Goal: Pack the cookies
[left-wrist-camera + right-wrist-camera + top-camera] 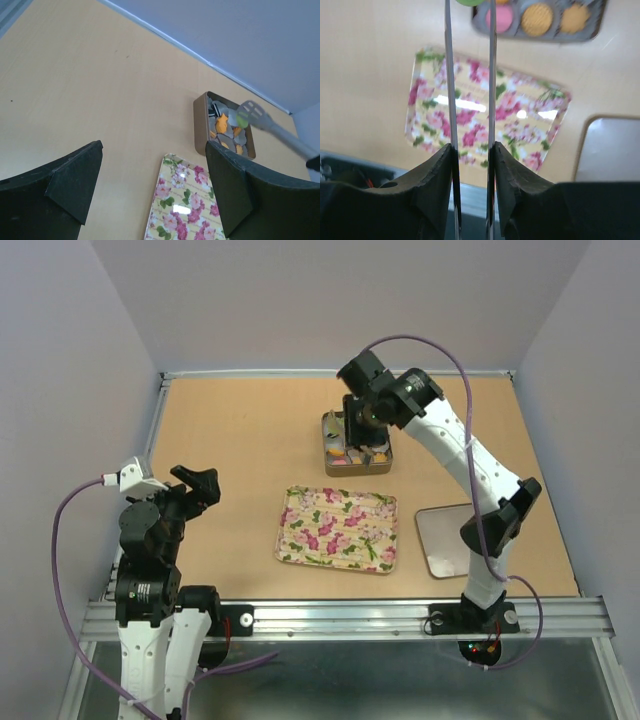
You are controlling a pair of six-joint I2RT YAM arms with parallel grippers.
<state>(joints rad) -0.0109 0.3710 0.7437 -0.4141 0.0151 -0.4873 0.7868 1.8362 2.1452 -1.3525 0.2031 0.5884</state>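
Note:
My right gripper (362,420) is shut on a pair of metal tongs (469,75) and hangs over a brown tin box (328,445) at the table's middle back. The tongs' tips pinch a green cookie (469,1), which also shows in the left wrist view (242,120), just above the box. Inside the box lie a pink cookie (499,17) and orange cookies (536,19) in paper cups. My left gripper (190,485) is open and empty, raised at the near left, far from the box. In its own view the gripper (154,150) looks towards the box (200,120).
A floral tray (339,529) lies in front of the box; no cookie shows on it. A grey lid (447,540) lies to its right, by the right arm's base. An aluminium rail runs along the near edge, and walls enclose the table.

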